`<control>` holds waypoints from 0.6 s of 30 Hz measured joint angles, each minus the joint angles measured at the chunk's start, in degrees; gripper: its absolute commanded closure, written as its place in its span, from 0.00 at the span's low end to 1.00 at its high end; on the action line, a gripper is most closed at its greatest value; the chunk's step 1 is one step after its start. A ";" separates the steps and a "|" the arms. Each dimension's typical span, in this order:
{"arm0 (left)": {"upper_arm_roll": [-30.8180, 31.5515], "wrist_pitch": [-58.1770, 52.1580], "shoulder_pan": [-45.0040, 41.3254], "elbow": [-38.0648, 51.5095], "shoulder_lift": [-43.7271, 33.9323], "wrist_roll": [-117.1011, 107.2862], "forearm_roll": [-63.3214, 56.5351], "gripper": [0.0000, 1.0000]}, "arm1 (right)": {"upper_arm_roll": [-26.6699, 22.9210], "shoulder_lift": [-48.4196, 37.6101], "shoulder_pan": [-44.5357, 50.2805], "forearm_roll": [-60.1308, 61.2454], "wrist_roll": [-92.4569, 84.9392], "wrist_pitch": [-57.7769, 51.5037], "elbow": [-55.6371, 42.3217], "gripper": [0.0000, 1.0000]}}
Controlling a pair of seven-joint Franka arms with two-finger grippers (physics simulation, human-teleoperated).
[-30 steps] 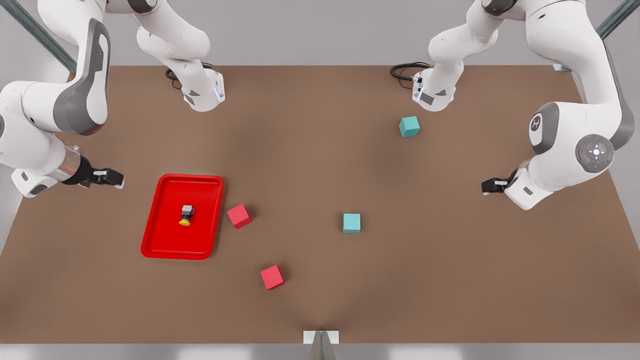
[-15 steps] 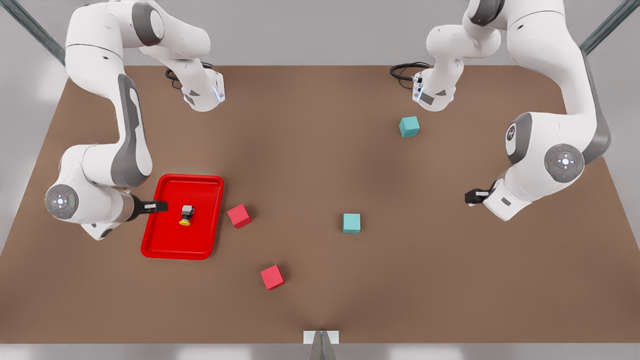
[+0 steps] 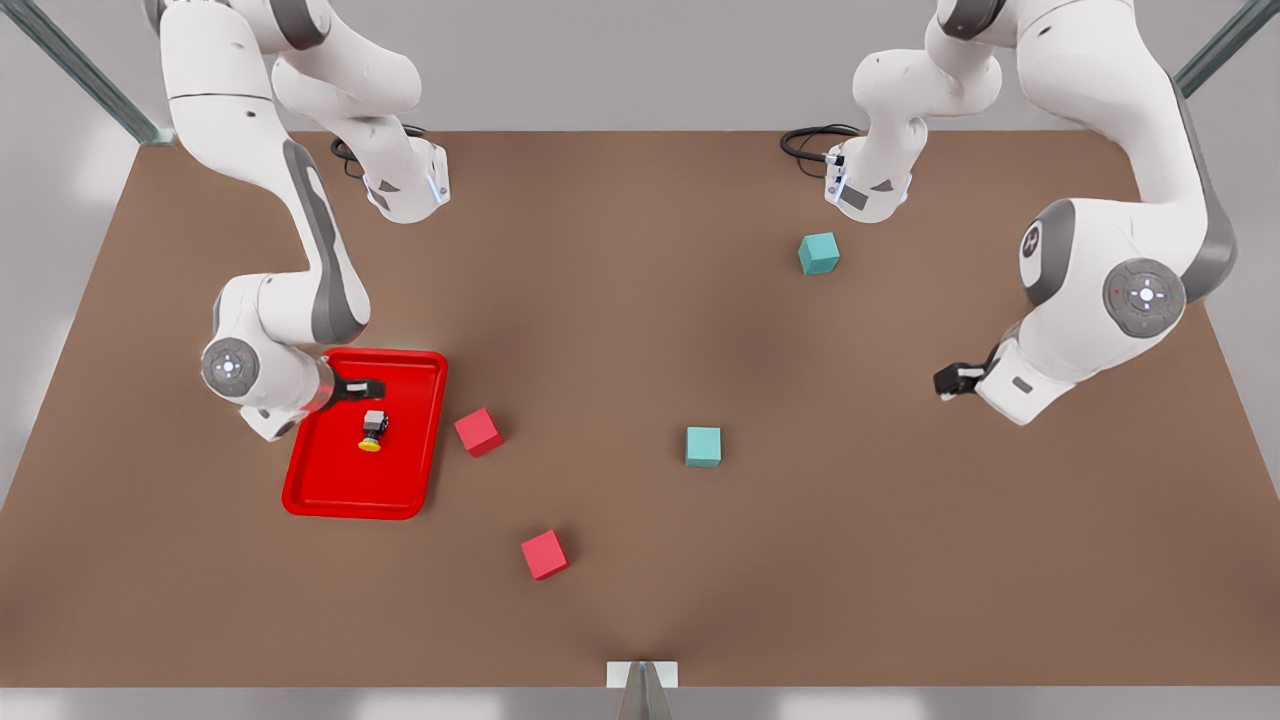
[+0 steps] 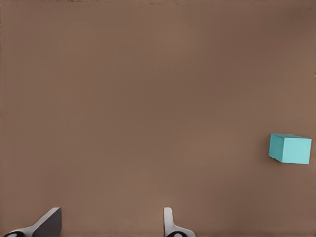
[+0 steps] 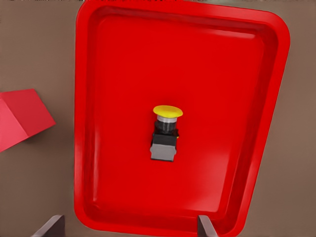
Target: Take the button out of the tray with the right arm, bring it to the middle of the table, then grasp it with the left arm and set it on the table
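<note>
The button (image 3: 372, 430) lies on its side in the red tray (image 3: 300, 470) on the front view's left, yellow cap toward the near edge. The right gripper (image 3: 365, 388) hovers over the tray's far end, just beyond the button, not touching it. The right wrist view looks down on the button (image 5: 165, 136) inside the tray (image 5: 84, 98), and the right gripper (image 5: 127, 229) is open with nothing between its fingertips (image 5: 49, 226). The left gripper (image 3: 948, 380) waits above the table (image 3: 640, 330) on the front view's right, and in its wrist view it (image 4: 108, 224) is open and empty.
A red cube (image 3: 478, 431) sits just outside the tray's edge, also seen from the right wrist (image 5: 19, 121). Another red cube (image 3: 544, 554) lies nearer the front. Teal cubes rest mid-table (image 3: 703, 446) and farther back (image 3: 819, 253). One teal cube (image 4: 290, 148) shows from the left wrist.
The right arm swung its gripper from outside the tray to above the tray's far end near the button. The left gripper shifted slightly toward the table's middle, then drew back a little.
</note>
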State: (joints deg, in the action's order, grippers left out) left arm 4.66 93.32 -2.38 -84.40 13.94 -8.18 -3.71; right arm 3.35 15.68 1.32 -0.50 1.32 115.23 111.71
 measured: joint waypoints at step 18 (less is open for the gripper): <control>0.03 -4.18 -0.17 2.40 -0.23 -0.75 0.15 0.00 | -0.10 10.82 -1.57 -2.95 7.24 14.71 0.38 0.00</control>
State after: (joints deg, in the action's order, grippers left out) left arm 4.68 89.15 -2.54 -82.00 13.71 -8.93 -3.56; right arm 3.25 26.50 -0.25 -3.46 8.57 129.94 112.09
